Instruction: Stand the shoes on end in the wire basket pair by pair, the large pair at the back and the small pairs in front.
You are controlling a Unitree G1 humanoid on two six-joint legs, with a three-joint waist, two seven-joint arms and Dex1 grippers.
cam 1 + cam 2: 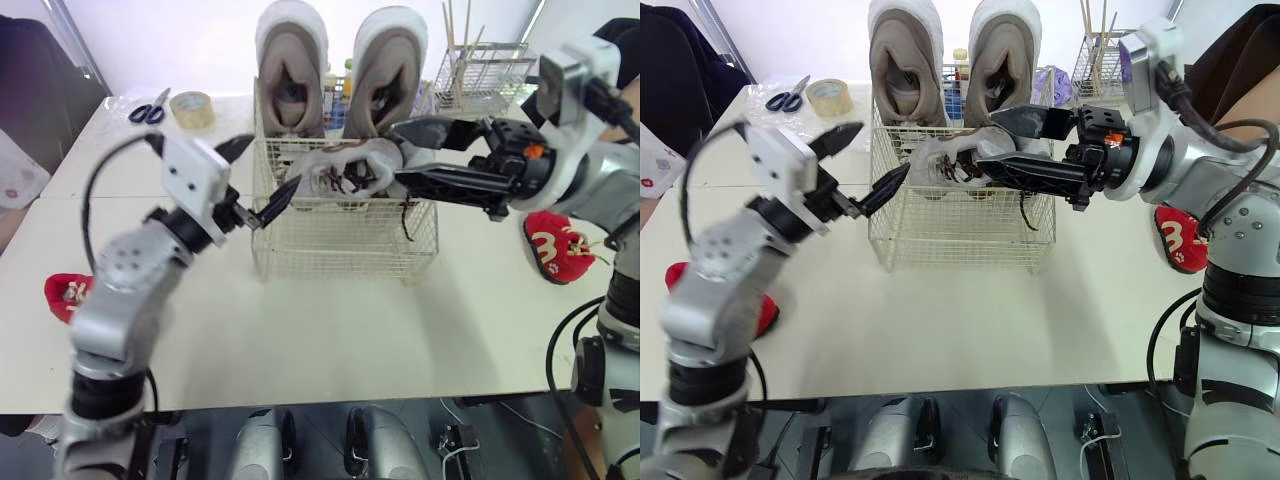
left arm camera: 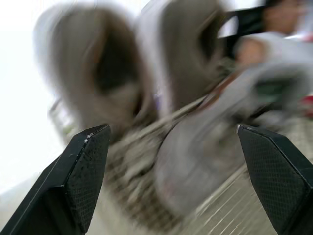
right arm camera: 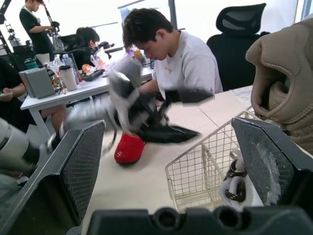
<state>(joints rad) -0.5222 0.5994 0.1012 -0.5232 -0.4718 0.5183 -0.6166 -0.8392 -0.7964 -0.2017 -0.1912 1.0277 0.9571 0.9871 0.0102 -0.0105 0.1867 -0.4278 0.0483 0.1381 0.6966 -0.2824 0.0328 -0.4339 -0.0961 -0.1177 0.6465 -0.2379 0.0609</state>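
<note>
While the small white shoe (image 1: 338,172) lies crosswise at the wire basket (image 1: 340,250) top, just in front of the upright large pair (image 1: 290,70), long axis side to side, the right gripper (image 1: 395,152) has jaws spread at its right end, and the left gripper (image 1: 272,162) has jaws spread at its left end.

Wire basket (image 1: 340,245) sits mid-table (image 1: 330,330); two large shoes (image 1: 291,70) stand on end along its back, and a small shoe (image 1: 345,172) lies at rim height just before them. A second small shoe (image 1: 70,295) lies on the table well left of the basket, a third small shoe (image 1: 558,250) to its right. Scissors (image 1: 149,108) and tape roll (image 1: 191,109) lie behind at far left, and a wire rack (image 1: 480,70) stands behind the basket's right corner.
</note>
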